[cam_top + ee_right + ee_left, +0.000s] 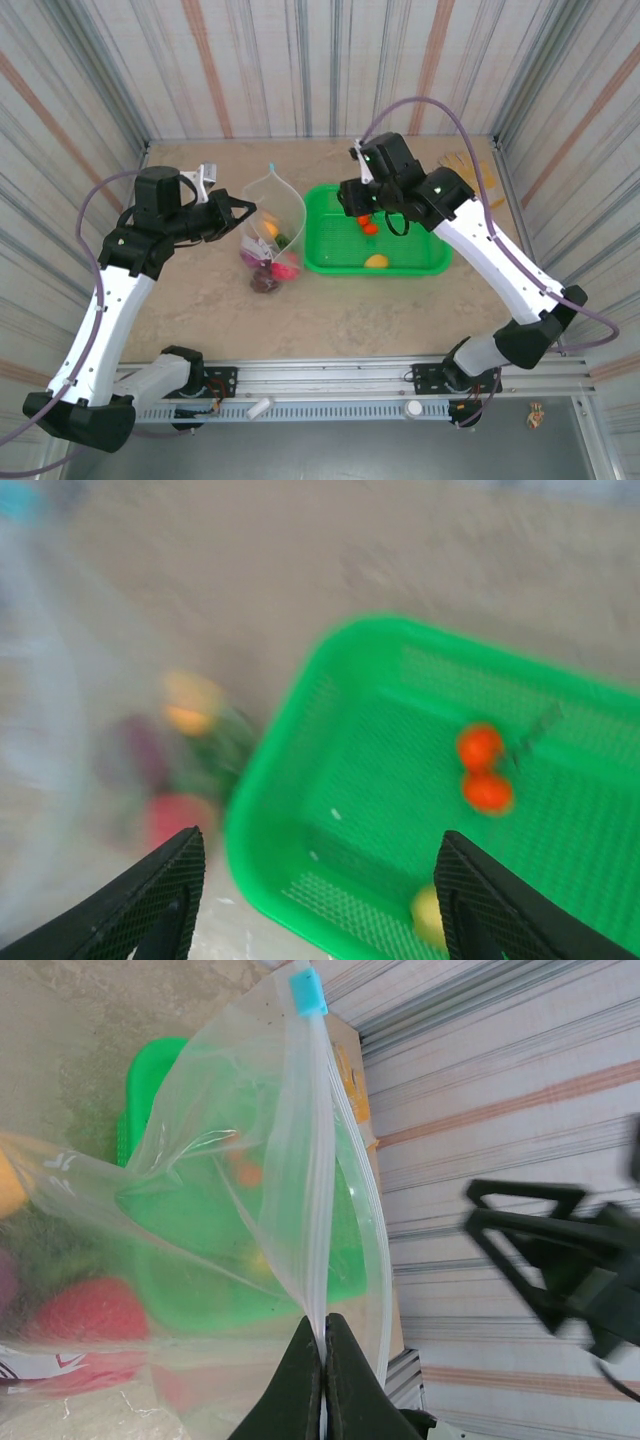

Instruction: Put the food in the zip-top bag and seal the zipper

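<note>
The zip-top bag (275, 225) stands open left of the green basket, and my left gripper (245, 210) is shut on its rim. From the left wrist, the jaws (324, 1345) pinch the zipper (325, 1160), which runs up to a blue slider (308, 990). Inside the bag lie yellow-orange (270, 229), pink-red (287, 268) and dark purple (265, 281) food. My right gripper (362, 205) hangs open over the basket's left part with nothing between its fingers (320, 852). Two red tomatoes (480, 748) and a yellow piece (428, 915) lie in the basket.
The green mesh basket (320, 268) sits mid-table to the right of the bag. A yellow glove (470, 170) lies at the back right corner. Striped walls enclose the table on three sides.
</note>
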